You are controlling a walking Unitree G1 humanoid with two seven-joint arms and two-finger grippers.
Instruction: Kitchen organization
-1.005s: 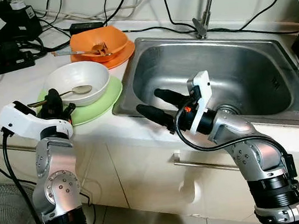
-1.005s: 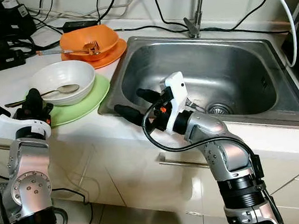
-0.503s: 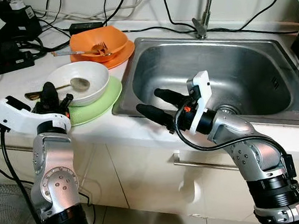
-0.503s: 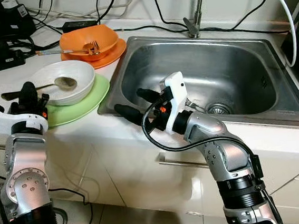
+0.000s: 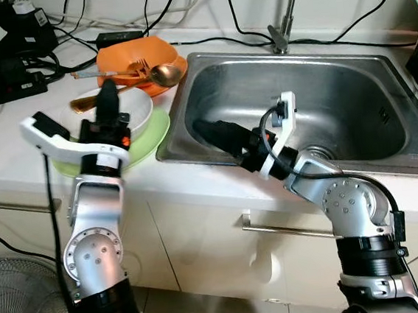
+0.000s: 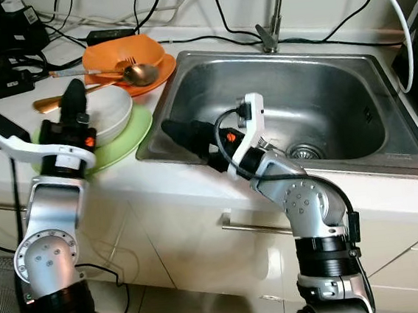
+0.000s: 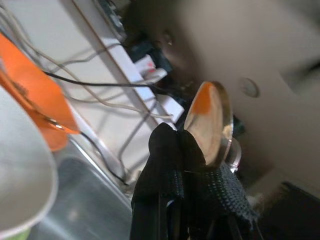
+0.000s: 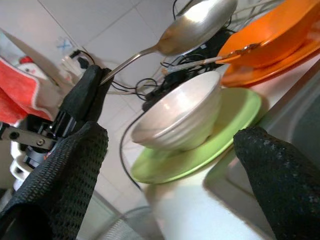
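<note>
My left gripper (image 5: 106, 101) is shut on the handle of a metal spoon (image 5: 162, 74). It holds the spoon in the air above the white bowl (image 5: 136, 112), with the spoon's head near the orange bowl (image 5: 136, 51). The white bowl sits on a green plate (image 5: 154, 136). A fork (image 5: 135, 66) lies in the orange bowl, which rests on an orange plate (image 5: 172, 79). My right gripper (image 5: 206, 131) is open, low at the near left corner of the steel sink (image 5: 336, 92), pointing toward the dishes. In the right wrist view the spoon (image 8: 200, 22) hangs over the white bowl (image 8: 180, 120).
A faucet (image 5: 284, 27) stands behind the sink. Power strips and tangled cables (image 5: 8, 65) crowd the back left of the counter. A fan (image 5: 9, 309) stands on the floor at lower left. A cabinet handle (image 5: 290, 228) runs below the counter edge.
My left gripper has lifted the spoon out of the white bowl and swung it up and right toward the orange dishes. My right gripper has turned at the sink's left corner.
</note>
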